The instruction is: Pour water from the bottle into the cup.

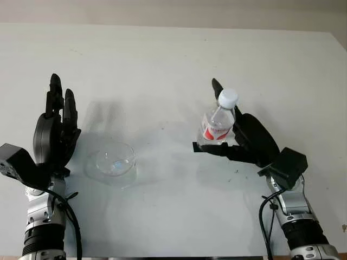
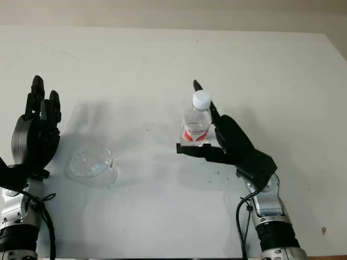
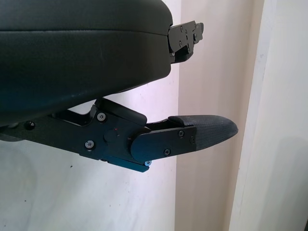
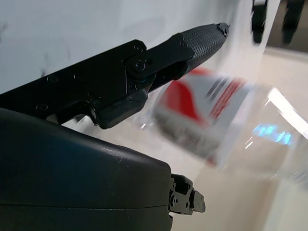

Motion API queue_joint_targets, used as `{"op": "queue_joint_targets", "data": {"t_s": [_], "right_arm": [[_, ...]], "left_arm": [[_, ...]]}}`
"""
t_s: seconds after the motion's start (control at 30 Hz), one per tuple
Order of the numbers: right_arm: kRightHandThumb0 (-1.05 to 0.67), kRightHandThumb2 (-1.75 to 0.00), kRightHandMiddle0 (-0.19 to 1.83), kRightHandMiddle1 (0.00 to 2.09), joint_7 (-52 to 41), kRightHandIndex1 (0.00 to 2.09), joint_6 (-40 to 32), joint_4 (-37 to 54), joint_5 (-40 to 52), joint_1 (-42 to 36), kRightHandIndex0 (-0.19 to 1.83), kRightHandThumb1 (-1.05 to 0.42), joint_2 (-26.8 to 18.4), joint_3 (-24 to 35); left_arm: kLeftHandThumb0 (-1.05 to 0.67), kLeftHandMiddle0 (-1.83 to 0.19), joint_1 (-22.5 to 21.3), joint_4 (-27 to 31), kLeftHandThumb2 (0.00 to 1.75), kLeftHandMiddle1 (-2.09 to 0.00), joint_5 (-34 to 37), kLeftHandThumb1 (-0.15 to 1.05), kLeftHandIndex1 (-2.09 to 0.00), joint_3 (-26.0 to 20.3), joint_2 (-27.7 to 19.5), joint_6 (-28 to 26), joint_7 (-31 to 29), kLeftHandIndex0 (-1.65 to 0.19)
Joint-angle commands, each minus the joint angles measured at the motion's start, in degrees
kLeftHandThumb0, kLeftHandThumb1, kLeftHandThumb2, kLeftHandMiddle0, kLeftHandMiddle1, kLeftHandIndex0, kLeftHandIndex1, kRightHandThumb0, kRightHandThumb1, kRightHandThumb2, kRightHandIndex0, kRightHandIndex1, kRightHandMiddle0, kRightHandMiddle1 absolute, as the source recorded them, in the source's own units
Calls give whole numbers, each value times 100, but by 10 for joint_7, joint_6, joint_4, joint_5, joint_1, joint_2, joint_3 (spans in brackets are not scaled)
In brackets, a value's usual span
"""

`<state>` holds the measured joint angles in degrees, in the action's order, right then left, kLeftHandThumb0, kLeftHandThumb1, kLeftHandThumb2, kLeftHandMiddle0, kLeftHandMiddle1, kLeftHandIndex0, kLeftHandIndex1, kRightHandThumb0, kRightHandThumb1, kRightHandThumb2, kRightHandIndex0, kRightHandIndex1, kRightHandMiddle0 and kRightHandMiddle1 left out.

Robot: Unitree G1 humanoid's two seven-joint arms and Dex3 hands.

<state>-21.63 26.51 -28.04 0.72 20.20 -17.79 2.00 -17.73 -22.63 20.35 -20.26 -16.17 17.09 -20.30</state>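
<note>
One bottle stands beside the open right robot hand, cup beside the open left robot hand.

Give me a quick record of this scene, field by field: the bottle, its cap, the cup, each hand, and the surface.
bottle: clear plastic bottle with a red label, standing on the table, upright
cap: white cap, still on
cup: clear glass cup standing on the table, to the left of the bottle, apart from both hands
right hand: right hand open around the bottle
left hand: left hand open, raised beside the cup, not touching it
surface: white table
pouring: not yet begun
</note>
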Motion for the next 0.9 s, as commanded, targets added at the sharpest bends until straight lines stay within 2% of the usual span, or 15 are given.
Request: {"op": "queue_joint_targets", "data": {"t_s": [0.0,0.33,0.87], "right_arm": [[-96,-6,-19,0,7,0,-10,-17,4,7,-19,-95,1,6],[-97,-6,-19,0,-16,0,-1,-38,9,14,-19,-96,0,-1],[-89,-5,-19,0,-82,0,-8,37,17,-9,-19,-94,-11,-22]], "left_arm": [[-73,19,-1,-1,53,-2,-1,105,0,-1,0,6,0,19],[-72,19,3,3,53,-1,4,105,0,-2,0,6,-5,19],[-73,19,14,15,51,-3,3,105,-2,-4,-2,2,0,19]]}}
